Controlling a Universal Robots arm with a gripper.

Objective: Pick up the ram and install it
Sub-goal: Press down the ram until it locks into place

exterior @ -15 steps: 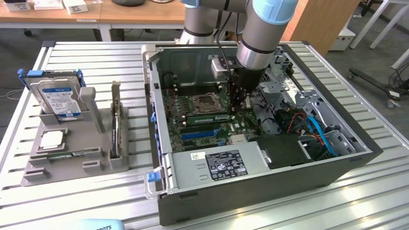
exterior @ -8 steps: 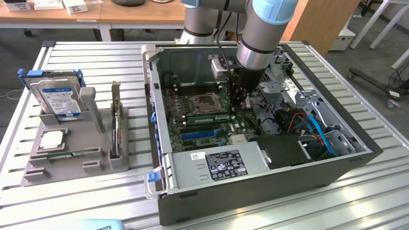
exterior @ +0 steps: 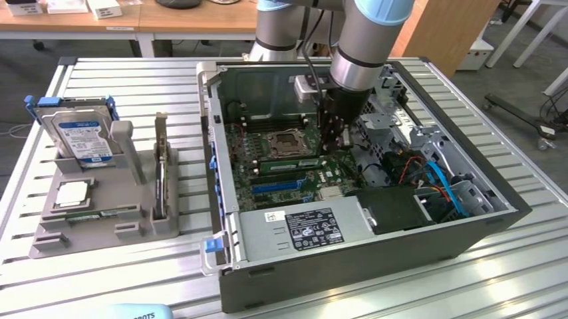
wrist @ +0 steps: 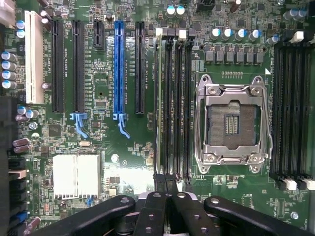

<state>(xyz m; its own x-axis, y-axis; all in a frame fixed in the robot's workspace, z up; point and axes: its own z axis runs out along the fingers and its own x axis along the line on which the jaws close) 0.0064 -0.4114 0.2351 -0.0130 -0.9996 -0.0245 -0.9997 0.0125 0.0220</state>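
While the arm reaches down into the open computer case (exterior: 233, 166), its claw (wrist: 166, 196) is pinched together, fingertips meeting at the end of the ram (wrist: 157, 108). The thin green stick stands on edge in a black memory slot just beside the empty silver processor socket (wrist: 231, 123) on the motherboard (wrist: 108, 162).

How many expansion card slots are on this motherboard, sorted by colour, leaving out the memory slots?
Black slots: 4 (one is short)
Blue slot: 1
White slot: 1
Total: 6
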